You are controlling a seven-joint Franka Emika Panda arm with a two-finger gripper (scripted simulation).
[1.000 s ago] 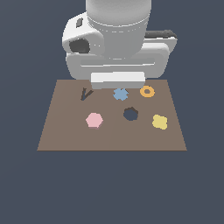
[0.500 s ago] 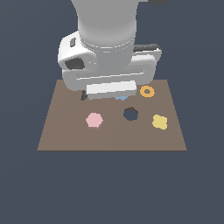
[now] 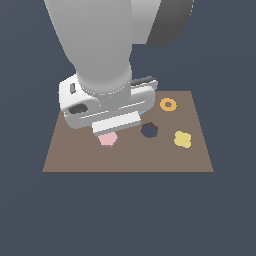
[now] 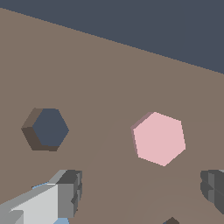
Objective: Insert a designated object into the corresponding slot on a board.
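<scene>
Brown and flat, the board (image 3: 127, 155) was the largest item in the scene and lay level, carrying all the small pieces. Above it, the grey-white arm (image 3: 100, 45) stood over the side of the board toward the exterior view's left, with its wrist housing low over the surface.

The claw (image 4: 142, 194) was spread wide and held nothing: in the wrist view one finger (image 4: 70, 192) and the other finger (image 4: 214, 186) were well apart, with bare board between them. The exterior view did not show the fingertips clearly.

The slot (image 3: 148, 130) was empty; through it showed the dark background. It lay near the middle of the board, apart from the claw.

The pink hexagonal block (image 3: 107, 139) rested flat on the board, half hidden under the wrist housing in the exterior view and fully visible in the wrist view (image 4: 159, 138). It did not yet sit between the fingers.

A yellow four-lobed piece (image 3: 182, 139) and an orange ring (image 3: 168, 104) lay untouched toward the exterior view's right.

Status, as judged: the approach to the block appeared under way. No grasp had been made. Remaining steps: align and lower over the block, close on it, lift, carry to the slot, match the hexagon's orientation and insert.
</scene>
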